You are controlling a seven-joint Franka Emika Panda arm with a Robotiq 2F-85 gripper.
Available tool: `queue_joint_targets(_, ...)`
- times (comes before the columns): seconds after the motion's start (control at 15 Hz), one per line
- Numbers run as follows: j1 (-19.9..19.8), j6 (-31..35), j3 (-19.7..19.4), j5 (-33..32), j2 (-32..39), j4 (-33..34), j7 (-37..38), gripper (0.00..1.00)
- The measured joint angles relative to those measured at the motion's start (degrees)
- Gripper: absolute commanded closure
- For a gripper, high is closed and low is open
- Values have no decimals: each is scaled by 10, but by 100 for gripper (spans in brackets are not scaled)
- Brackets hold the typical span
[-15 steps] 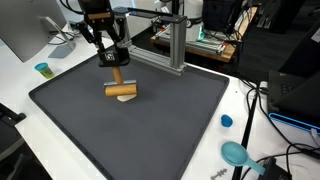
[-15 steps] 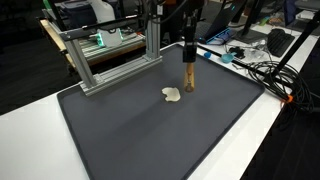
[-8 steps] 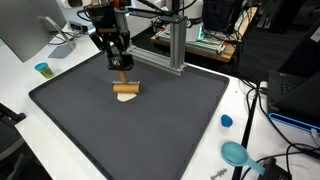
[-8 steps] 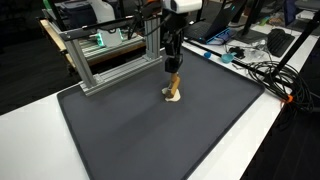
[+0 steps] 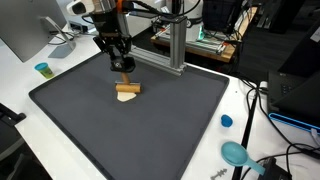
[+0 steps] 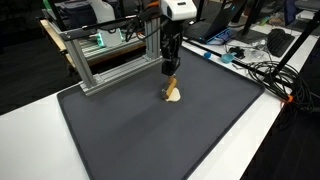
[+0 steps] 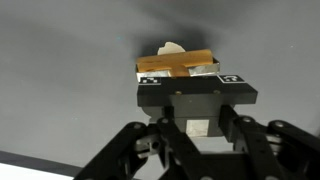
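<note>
The gripper (image 5: 124,73) is closed tight on the handle of a small wooden rolling pin; the rolling pin hangs just above a pale lump (image 5: 126,97) on the dark mat (image 5: 150,135), near the aluminium frame (image 5: 172,50).

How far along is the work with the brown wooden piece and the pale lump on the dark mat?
Done: the tool is shut on the brown wooden piece, so the grasp is made. In hand: the piece is held low over the dark mat, right at the pale lump; whether the two touch I cannot tell. Left: the jaws have not yet opened, so the piece is not released.
</note>
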Motion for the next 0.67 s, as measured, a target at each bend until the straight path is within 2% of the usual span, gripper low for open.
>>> queue_joint_targets(0.67, 1, 32, 9, 2, 2, -3, 0, 79)
